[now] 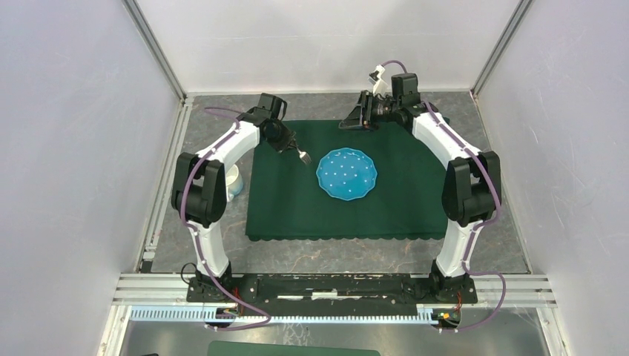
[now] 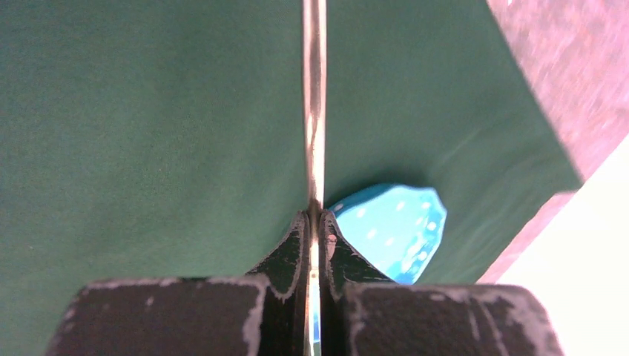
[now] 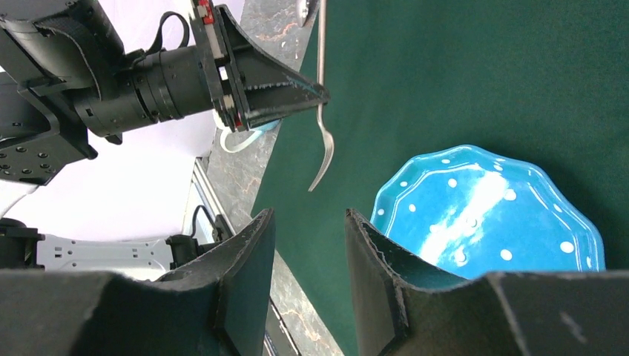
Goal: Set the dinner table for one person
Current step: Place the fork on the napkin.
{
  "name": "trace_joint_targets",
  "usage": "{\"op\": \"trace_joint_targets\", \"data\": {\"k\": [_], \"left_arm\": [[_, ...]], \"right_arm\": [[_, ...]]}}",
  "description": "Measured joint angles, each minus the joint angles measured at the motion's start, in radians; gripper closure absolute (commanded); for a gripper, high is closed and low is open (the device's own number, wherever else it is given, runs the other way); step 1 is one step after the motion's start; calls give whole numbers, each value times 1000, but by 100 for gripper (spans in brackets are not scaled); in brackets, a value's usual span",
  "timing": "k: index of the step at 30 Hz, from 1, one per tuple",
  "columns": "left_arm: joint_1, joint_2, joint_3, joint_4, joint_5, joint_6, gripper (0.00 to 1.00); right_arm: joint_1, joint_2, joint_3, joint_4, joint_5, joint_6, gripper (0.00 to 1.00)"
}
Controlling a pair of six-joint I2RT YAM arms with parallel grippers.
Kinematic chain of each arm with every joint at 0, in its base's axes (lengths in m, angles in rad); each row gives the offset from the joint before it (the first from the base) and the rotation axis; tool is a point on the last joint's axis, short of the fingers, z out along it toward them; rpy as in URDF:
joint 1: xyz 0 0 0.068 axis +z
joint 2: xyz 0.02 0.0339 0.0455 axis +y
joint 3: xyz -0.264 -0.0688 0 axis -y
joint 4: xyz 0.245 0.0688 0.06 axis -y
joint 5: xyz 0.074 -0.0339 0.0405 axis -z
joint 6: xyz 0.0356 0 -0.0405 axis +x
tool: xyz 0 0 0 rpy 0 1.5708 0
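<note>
While my left end effector hangs over the upper left part of a dark green cloth, its jaws are pressed together on the handle of a metal fork. The tines point toward the lower right of the top view and end near the upper left rim of a blue plate with white dots, without touching it. The plate lies flat at the centre of the cloth.

In my left wrist view the fork runs straight up the middle of the frame from my closed fingers.

My right end effector sits at the upper edge of the cloth, right of centre. Its jaws stand partly apart with nothing between them, as my right wrist view shows.

The grey stone-look desk fills the middle of the top view and shows as a border around the cloth. A pale mug stands on it left of the cloth, half hidden by my left arm.
</note>
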Motion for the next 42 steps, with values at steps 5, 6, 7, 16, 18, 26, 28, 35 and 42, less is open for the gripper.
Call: {"op": "trace_joint_targets", "data": {"k": [5,6,7,16,18,26,28,35,42], "left_arm": [[5,12,9,-33,-102,-208,98],[5,13,11,-43,-124,-244,98],[8,17,18,-57,-142,-284,98],[21,53,33,-73,-198,-645,98],[23,68,34,-67,-200,-716,98],[33,217,238,-121,-267,-952,98],[36,268,351,-167,-291,-982,98],[52,338,566,-267,-334,-1020,98],[62,320,426,-288,-342,-1022,72]], "right_arm": [[-1,-5,-6,-13,3,-10,54],[-1,-5,-6,-16,3,-12,54],[-1,-5,-6,-22,6,-16,54],[-6,-7,-6,-58,18,-40,55],[-6,-7,-6,-66,18,-45,55],[-6,-10,-6,-105,21,-74,55],[-7,-15,-6,-110,21,-80,55],[-6,-28,-6,-111,21,-85,55],[-6,-29,-6,-111,22,-89,55]]}}
